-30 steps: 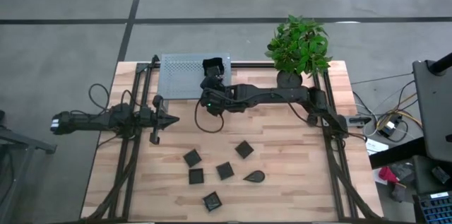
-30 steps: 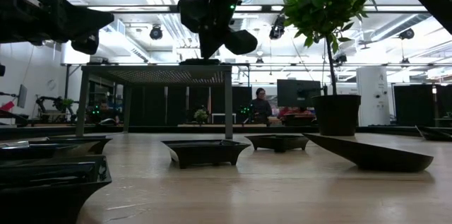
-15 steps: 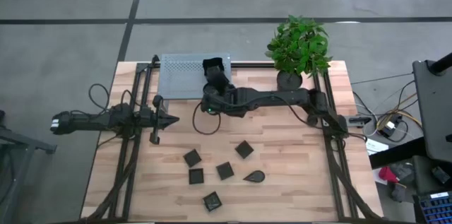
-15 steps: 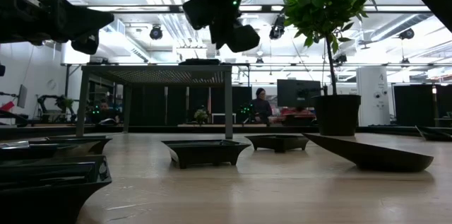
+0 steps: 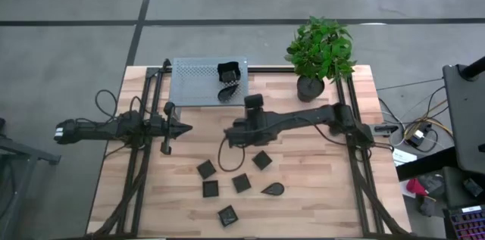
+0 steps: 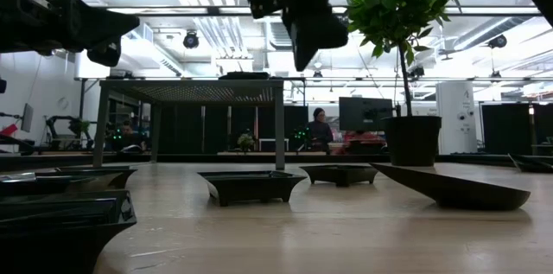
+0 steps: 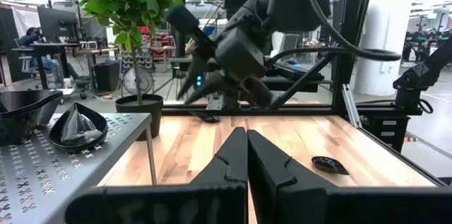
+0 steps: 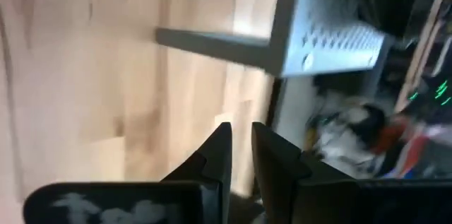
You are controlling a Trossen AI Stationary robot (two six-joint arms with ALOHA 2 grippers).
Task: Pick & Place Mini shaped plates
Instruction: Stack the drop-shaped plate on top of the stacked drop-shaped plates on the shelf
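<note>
The right claw hangs above the middle of the bench, off the front edge of the perforated metal stand. In the right wrist view its two fingers stand a narrow gap apart with nothing between them, so it carries no plate. Two mini shaped plates already sit on the stand: a square one at the rear and a teardrop one just in front of it. The remaining plates lie in a loose group on the bench toward the front edge, all on the near side of the right claw. The closest is a square plate, forward of the claw and slightly toward the right arm's base; a second square plate lies forward and toward the left arm. Further out are two more square plates, a teardrop plate with its long axis running roughly across the bench, and one square plate nearest the front edge. The left claw rests at the left side with its fingers closed together and empty; the right arm is judged the nearer one only for the plates toward the right of the group. The potted plant stands at the rear right, well apart. Nothing obstructs a descent onto the nearest plate; adjacent plates are spaced apart, not touching.
</note>
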